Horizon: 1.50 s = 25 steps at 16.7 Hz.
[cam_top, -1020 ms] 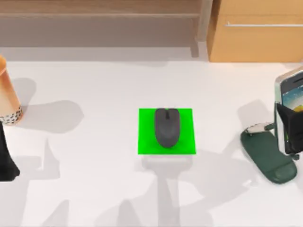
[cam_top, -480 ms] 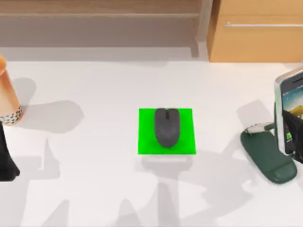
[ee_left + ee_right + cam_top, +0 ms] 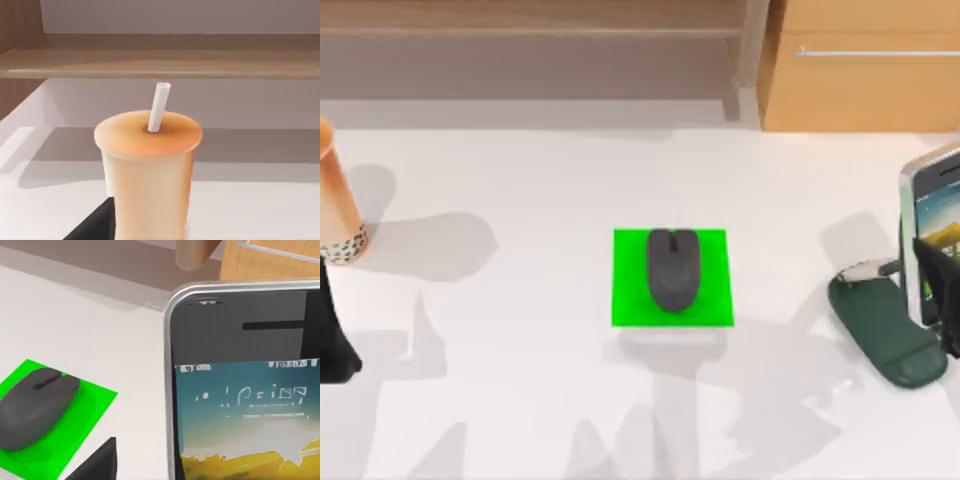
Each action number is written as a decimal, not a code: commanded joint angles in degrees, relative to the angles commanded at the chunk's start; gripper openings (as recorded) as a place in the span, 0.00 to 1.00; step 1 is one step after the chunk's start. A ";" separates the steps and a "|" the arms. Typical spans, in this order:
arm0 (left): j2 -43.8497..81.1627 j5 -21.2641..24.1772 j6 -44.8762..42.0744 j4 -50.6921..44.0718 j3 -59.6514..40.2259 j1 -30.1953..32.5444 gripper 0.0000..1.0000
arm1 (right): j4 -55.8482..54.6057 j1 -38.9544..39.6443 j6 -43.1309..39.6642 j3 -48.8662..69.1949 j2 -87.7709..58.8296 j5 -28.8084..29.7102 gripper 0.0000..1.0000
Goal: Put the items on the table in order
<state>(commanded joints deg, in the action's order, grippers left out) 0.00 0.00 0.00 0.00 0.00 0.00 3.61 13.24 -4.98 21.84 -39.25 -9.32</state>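
While the wide white tabletop looks mostly tidy, we judge the job well advanced but not finished.

Going from largest to smallest: our tall orange-brown cup with a speckled base stands upright at the table's left edge, with our left gripper just beside it; we cannot tell how its fingers stand. Our silver-edged black smartphone with colourful icons is upright at the right edge, just above the dark green phone stand, with our right gripper against it; again, we cannot tell its fingers. Our dark grey oval mouse already lies on the bright green square pad. What is left, we judge, is settling phone and cup.
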 joint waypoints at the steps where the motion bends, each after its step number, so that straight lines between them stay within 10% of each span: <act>1: 0.00 0.00 0.00 0.00 0.00 0.00 1.00 | 0.83 0.60 0.15 0.30 -0.16 0.52 1.00; 25: 0.00 0.00 0.00 0.00 0.00 0.00 1.00 | -1.18 -8.79 3.61 -14.71 26.84 7.07 1.00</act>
<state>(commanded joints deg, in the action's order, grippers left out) 0.00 0.00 0.00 0.00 0.00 0.00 2.42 4.46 -1.37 7.13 -12.41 -2.25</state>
